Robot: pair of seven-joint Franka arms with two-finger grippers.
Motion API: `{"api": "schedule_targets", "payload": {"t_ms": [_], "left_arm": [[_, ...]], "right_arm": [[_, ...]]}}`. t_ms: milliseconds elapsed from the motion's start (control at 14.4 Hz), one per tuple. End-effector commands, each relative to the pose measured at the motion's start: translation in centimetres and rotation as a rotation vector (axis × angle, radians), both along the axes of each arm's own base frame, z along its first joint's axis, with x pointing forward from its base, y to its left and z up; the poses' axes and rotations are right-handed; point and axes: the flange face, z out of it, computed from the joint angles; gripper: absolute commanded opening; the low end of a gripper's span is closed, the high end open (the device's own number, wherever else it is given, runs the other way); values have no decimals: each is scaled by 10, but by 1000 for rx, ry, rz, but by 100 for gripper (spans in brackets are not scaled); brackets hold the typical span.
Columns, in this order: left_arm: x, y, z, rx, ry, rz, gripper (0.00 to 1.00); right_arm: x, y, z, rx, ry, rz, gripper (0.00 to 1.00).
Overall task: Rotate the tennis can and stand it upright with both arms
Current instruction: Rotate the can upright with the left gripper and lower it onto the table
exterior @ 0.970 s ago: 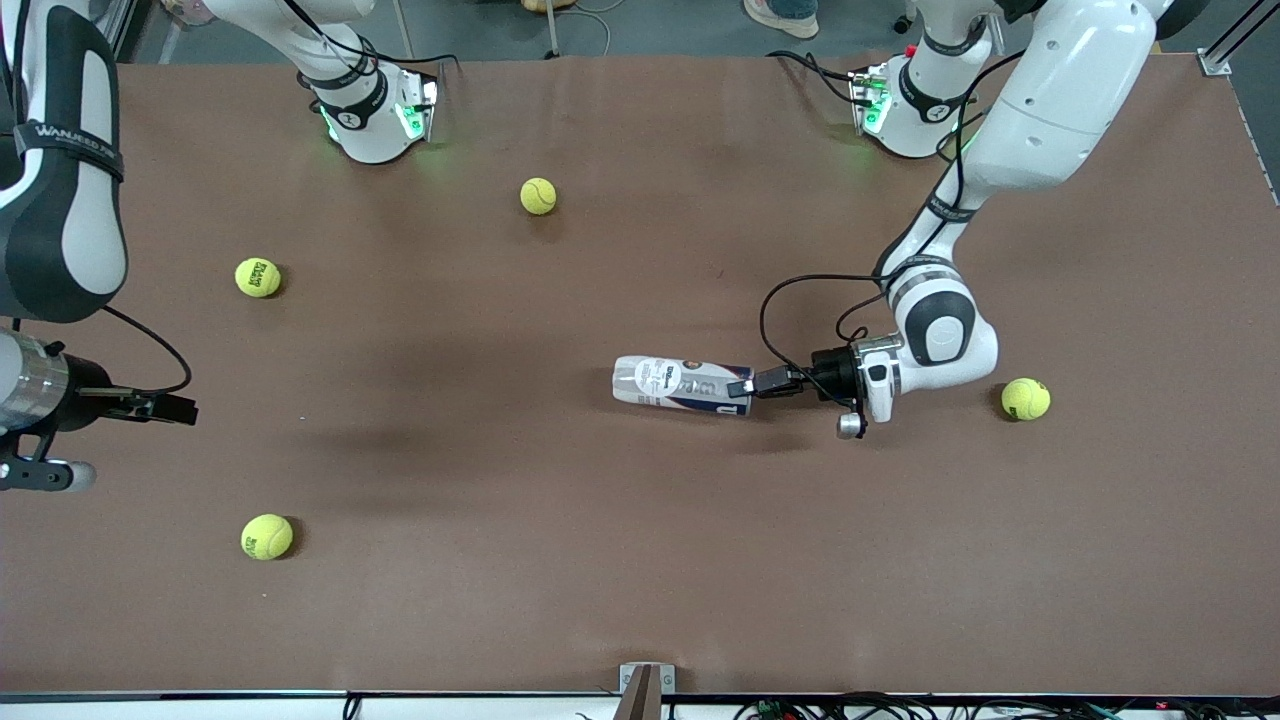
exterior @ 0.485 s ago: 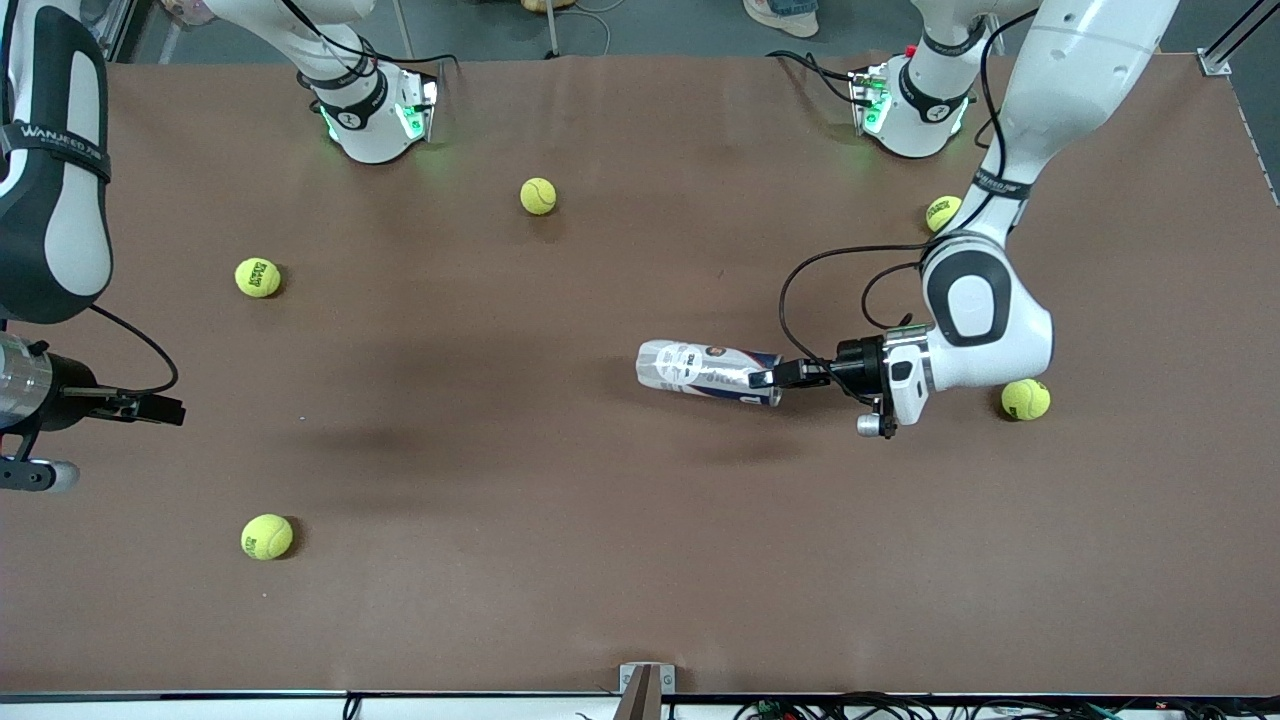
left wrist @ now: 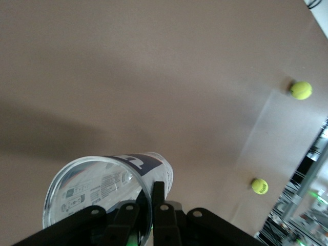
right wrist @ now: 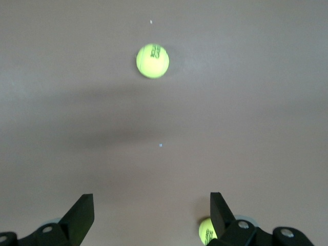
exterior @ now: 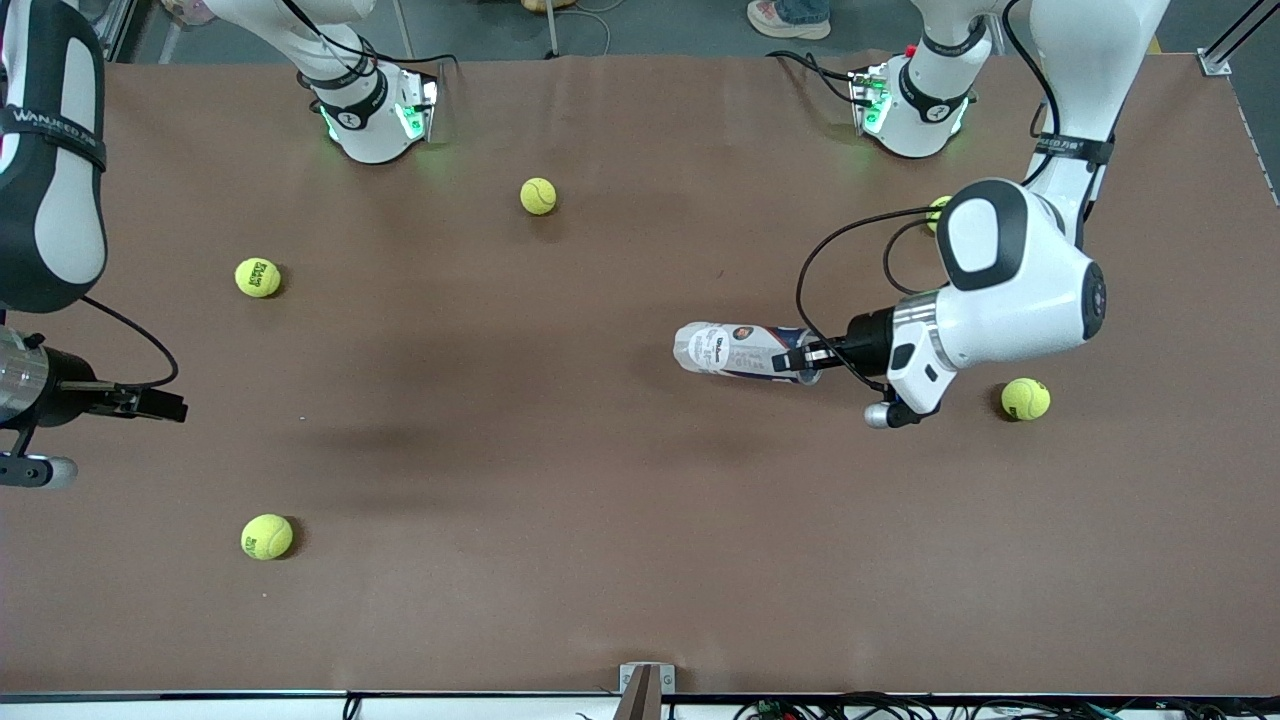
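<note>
The tennis can [exterior: 738,351], a clear tube with a white, navy and red label, hangs roughly level above the brown table, its open end toward the left arm. My left gripper [exterior: 800,357] is shut on the rim of that open end, one finger inside the tube and one outside. The left wrist view shows the can's open mouth [left wrist: 97,197] and the fingers [left wrist: 159,197] pinching its wall. My right gripper [exterior: 165,406] is open and empty, waiting at the right arm's end of the table; its wrist view shows the fingers [right wrist: 82,212] wide apart.
Several yellow tennis balls lie on the table: one [exterior: 538,196] near the bases, one [exterior: 258,277] and one [exterior: 267,536] toward the right arm's end, one [exterior: 1025,398] beside the left wrist, one [exterior: 938,212] partly hidden by the left arm.
My left gripper has lifted the tennis can off the table and carried it toward the left arm's base. The left arm's elbow has risen. The right arm has barely moved.
</note>
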Motion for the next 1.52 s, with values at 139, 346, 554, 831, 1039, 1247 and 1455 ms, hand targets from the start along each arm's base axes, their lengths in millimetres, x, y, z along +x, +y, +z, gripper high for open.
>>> {"api": "schedule_targets", "payload": {"t_ms": [139,346,554,831,1039,1247,1455], "left_arm": [[-16,-78,52,260,-39,51,0],[-31,-131,67,404,-85,51,0],[-53,-193,54,579,-131,34,0],[-70,-251,23,690,-192,8,0],[-82,-278,-11,753,-228,-23,0],[-93,-291,-31,808,-267,-29,0],[-94,-293,-35,812,-266,-31,1]], "right_arm": [[-15,5,26,19,-13,-2,100],[-23,11,39,31,-11,16,100],[-38,2,55,34,-11,16,100],[-67,1,75,39,-20,25,100],[-93,-1,90,47,-31,60,100],[-123,-5,105,50,-42,54,100],[-148,-3,115,46,-49,57,100]]}}
